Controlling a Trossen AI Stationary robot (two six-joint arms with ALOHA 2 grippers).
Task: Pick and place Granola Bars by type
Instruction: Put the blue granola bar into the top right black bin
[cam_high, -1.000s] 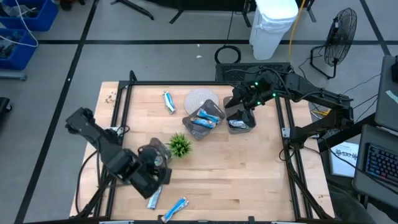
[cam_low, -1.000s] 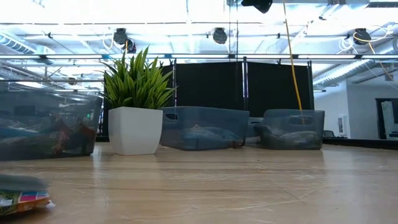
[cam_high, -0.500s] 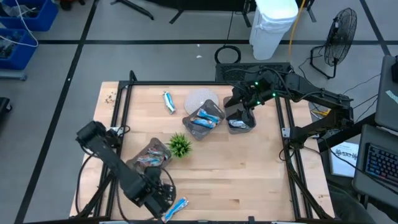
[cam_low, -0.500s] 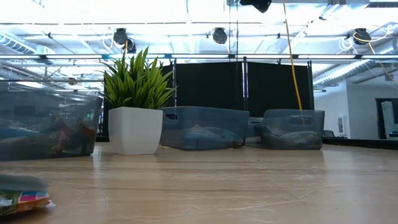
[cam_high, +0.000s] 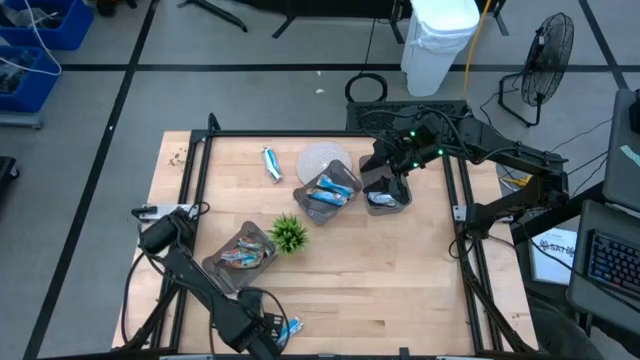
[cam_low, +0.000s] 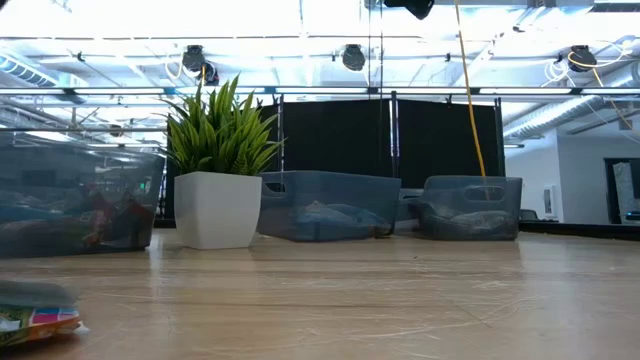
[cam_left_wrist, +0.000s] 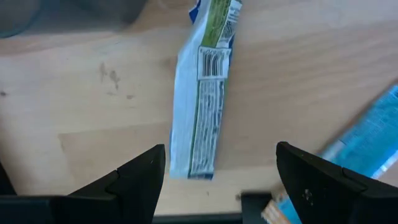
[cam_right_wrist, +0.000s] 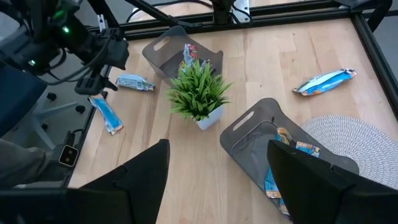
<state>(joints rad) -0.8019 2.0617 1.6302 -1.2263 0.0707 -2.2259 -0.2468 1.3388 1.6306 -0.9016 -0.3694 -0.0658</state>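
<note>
Swung from the plant (cam_high: 290, 234) to the table's near edge, the left gripper (cam_left_wrist: 214, 186) hovers spread over a green-marked bar (cam_left_wrist: 202, 112), ready to drop and pinch.

Bare wood table (cam_high: 380, 270) right of plant (cam_high: 290, 234), trays (cam_high: 243, 254) crowding the middle

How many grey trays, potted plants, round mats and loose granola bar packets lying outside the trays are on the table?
Grey rectangular plastic trays: 3
Small green potted plant: 1
Round pale woven mat: 1
Loose blue-and-silver foil granola bar packets on the bare wood: 3
Total: 8
</note>
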